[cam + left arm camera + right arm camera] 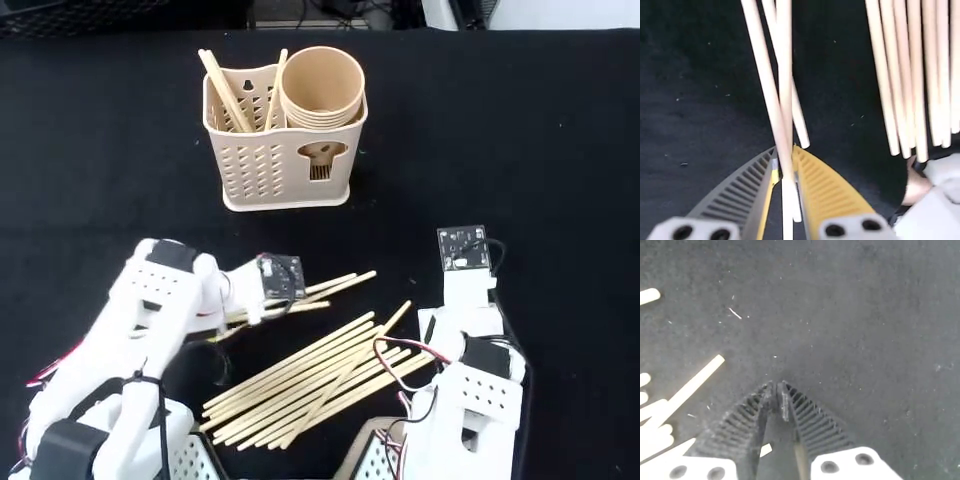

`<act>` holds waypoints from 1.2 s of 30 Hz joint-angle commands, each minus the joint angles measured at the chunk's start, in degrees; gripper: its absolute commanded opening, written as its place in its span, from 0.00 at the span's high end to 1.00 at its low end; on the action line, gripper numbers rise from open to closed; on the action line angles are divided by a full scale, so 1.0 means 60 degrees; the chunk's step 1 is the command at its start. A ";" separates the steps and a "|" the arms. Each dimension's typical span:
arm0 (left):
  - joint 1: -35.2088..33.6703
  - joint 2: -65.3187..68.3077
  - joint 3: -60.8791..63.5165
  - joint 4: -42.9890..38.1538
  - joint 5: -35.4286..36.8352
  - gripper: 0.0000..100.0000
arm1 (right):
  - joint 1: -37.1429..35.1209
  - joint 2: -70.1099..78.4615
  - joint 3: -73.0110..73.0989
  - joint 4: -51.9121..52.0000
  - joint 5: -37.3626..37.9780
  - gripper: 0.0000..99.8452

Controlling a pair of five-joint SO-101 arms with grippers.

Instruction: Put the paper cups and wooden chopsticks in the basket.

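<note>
Basket of beige perforated plastic (270, 165) stands at the far middle of the black cloth table (520, 130); we log a stack of tan paper cups (322, 85) in its right compartment in the high view and a few pale wooden chopsticks (225, 92) leaning in the left one. Left gripper (785, 159) pinches one loose chopstick (784, 100) between its yellow-lined fingers, just beside the big chopstick pile (320, 385) lying between the two arms. Right gripper (776, 391) we mark as pressed together on nothing, low over the cloth near the pile's ends.
</note>
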State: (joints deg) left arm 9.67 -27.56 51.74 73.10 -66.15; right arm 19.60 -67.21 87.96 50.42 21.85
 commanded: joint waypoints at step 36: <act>-0.1267 -0.0015 0.0755 -0.2945 0.1348 0.96 | -0.0132 -0.0125 0.0022 -0.0161 -0.0059 0.99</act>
State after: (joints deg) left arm 3.43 -27.56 55.96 58.24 -57.98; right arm 19.60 -67.21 88.31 50.42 21.85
